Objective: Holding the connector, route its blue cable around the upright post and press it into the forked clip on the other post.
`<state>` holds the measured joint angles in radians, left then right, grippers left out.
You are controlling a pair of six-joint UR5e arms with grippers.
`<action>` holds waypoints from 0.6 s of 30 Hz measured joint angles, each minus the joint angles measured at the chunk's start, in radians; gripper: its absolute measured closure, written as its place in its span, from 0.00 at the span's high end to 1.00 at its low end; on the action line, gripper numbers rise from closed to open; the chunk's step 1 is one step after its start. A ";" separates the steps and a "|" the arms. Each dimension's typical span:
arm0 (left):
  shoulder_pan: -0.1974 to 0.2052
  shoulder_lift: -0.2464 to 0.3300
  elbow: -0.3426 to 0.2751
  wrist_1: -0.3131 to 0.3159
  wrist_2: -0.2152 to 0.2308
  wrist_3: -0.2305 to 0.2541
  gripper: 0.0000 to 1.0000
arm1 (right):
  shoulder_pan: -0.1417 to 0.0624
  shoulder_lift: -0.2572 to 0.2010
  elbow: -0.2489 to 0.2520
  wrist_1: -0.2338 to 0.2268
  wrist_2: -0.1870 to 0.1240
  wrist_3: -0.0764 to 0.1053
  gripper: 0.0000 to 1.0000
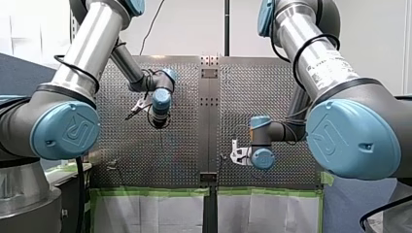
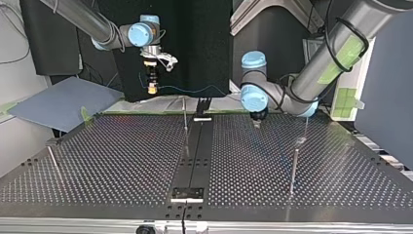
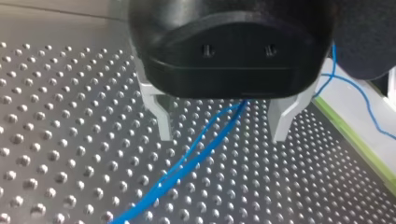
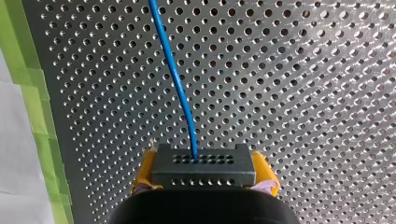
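Up close, my right claw (image 4: 204,173) is clenched on the dark connector (image 4: 203,165), yellow pads (image 4: 265,171) either side, the blue cable (image 4: 175,70) running away from it over the bench (image 4: 303,93). Further off, my left claw (image 3: 222,122) hangs released, straddling the cable just above the bench, its arm (image 2: 331,58) bent low.

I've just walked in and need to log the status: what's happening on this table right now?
My right gripper is shut on the dark connector and holds it above the perforated table. The blue cable trails from the connector. My left gripper is open and low over the table, and the cable runs loose between its fingers. I cannot tell whether the cable already rounds the upright post.
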<state>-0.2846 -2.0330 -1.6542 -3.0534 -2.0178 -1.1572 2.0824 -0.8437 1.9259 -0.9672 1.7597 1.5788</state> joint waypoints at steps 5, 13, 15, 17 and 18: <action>0.001 0.000 -0.008 0.031 0.015 -0.005 1.00 | 0.000 0.000 0.000 0.001 0.000 0.000 0.00; 0.009 0.000 -0.019 0.074 -0.044 -0.011 1.00 | 0.001 0.000 0.000 0.001 0.000 0.002 0.00; 0.013 -0.001 -0.028 0.088 -0.055 -0.012 1.00 | 0.001 -0.001 0.000 0.001 0.000 0.003 0.00; 0.016 0.000 -0.034 0.101 -0.058 -0.013 1.00 | 0.002 -0.001 0.000 0.001 0.000 0.003 0.00; 0.017 -0.001 -0.037 0.108 -0.058 -0.014 1.00 | 0.002 0.000 0.000 0.001 0.000 0.003 0.00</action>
<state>-0.2677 -2.0336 -1.6908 -2.9449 -2.0754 -1.1711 2.0839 -0.8441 1.9260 -0.9664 1.7596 1.5817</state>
